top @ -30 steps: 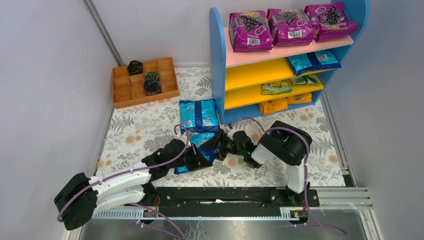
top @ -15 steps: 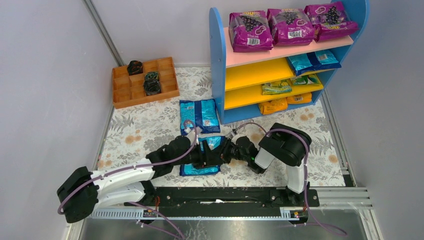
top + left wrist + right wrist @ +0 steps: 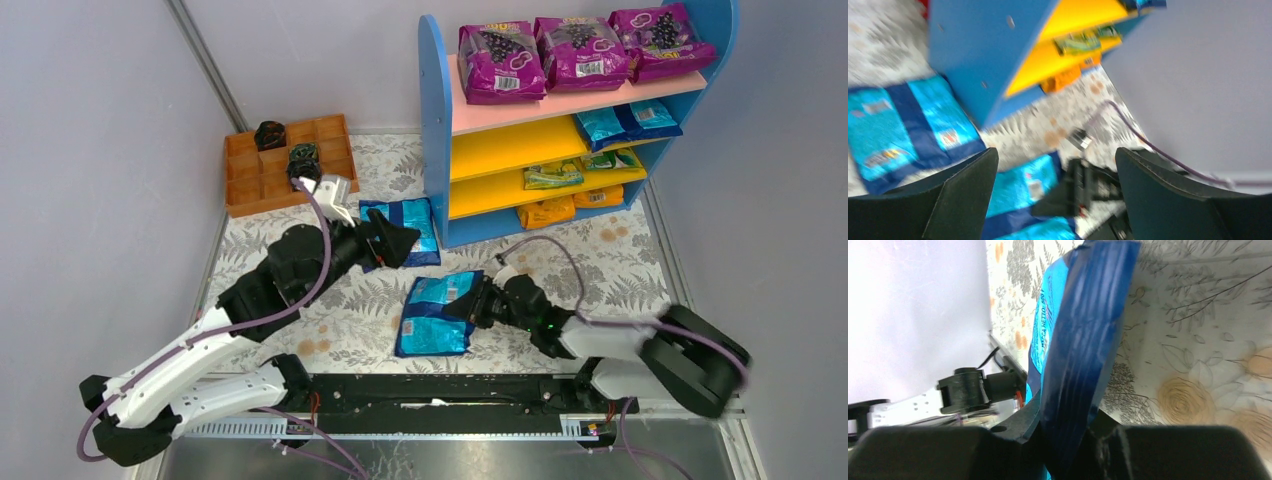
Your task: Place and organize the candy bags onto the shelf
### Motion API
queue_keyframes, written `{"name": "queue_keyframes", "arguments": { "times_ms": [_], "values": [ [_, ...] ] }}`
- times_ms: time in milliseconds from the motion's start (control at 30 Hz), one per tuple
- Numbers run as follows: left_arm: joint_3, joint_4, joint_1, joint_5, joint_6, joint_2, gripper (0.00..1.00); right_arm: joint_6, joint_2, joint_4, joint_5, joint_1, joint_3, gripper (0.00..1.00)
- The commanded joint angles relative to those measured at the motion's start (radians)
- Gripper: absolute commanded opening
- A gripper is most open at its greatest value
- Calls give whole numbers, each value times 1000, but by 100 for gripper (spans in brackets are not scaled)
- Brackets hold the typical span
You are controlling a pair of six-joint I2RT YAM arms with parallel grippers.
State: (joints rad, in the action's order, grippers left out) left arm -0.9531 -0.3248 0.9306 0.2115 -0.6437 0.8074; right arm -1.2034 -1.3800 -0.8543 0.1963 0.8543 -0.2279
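My right hand (image 3: 478, 303) is clamped on one edge of a blue candy bag (image 3: 432, 318), apparently to carry it off the bench (image 3: 300, 290). My left hand (image 3: 405, 240), fingers apart and empty, hovers over a second blue bag (image 3: 424, 222). Beyond, the shelf (image 3: 436, 120) shows free yellow board.

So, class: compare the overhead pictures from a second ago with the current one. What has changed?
The left arm drew away from the shiny blue plastic candy pouch mid-mat and moved farther out, jaws open over the second blue pouch beside the blue-sided shelf. The right arm, jaws shut on the first pouch's edge, swung its elbow rightward, shifting that pouch slightly right. The shelf and the orange compartmented tray stayed put.
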Motion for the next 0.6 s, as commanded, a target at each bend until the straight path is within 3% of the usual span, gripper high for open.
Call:
{"name": "queue_keyframes", "arguments": {
  "times_ms": [0,167,233,367,567],
  "values": [
    [-140,18,-4,237,267,55,91,257,408,599,-202,-11,-101,5],
    [-281,110,-3,227,453,149,91,415,791,1205,-533,-12,-312,0],
    [-315,129,-4,224,506,177,91,448,826,1332,-600,-13,-410,0],
    [-288,185,-4,256,586,185,91,519,785,1459,-672,-13,-614,0],
    [-143,286,-3,366,636,143,91,611,676,1421,-740,-13,-886,0]
  ]
}}
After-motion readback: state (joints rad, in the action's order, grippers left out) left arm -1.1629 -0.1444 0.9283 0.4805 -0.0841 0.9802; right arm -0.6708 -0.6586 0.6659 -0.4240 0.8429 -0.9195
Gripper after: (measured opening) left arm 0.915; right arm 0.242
